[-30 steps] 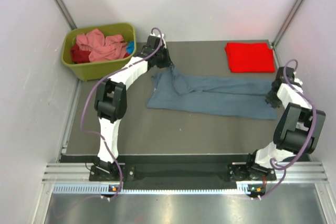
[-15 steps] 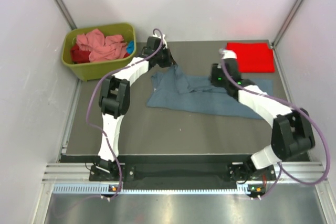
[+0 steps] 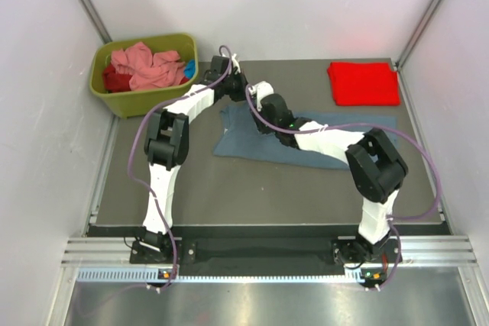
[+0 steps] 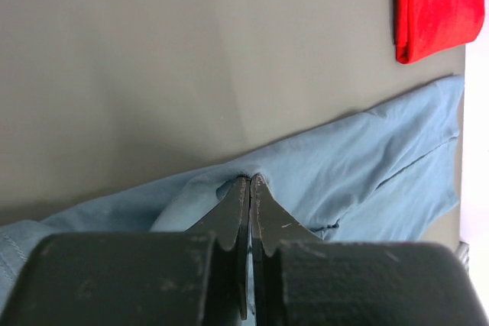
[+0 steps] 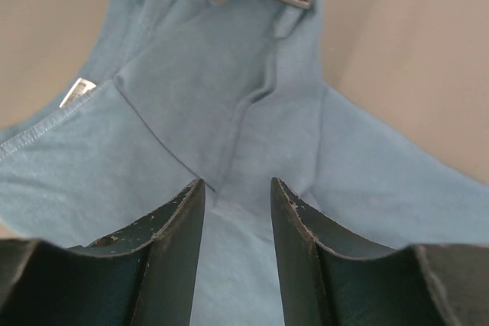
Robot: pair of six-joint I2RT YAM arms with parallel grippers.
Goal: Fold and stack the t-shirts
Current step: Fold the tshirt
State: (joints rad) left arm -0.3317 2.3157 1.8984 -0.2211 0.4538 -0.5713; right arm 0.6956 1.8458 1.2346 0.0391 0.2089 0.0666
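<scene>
On the grey bench (image 3: 191, 181) the blue-grey t-shirt (image 3: 241, 143) lies as a long rumpled band. It is well apart from the olive bin (image 3: 137, 102) of loose shirts at the far left, and its right end is near the folded red t-shirt (image 3: 364, 82) in the far right corner. The left fingers (image 4: 250, 188) are clenched on a small pinch of the blue-grey cloth at its far edge, raising it into a little peak. The right fingers (image 5: 191, 204) hang parted just above the same end of the shirt, grasping nothing. The step in hand looks like a second grip next to the first. To do it well, the right fingers should come down on the cloth's edge just beside the peak, not on the flat middle under them, bite a clear fold, and keep off the left fingers close ahead. The left pinch should hold firm so the edge can be drawn taut between the two. The shirt's long axis runs left to right across the bench, slanting a little nearer toward the right. The small white neck label (image 5: 76, 91) shows at the pinched end, so the collar probably points left and the hem right.
</scene>
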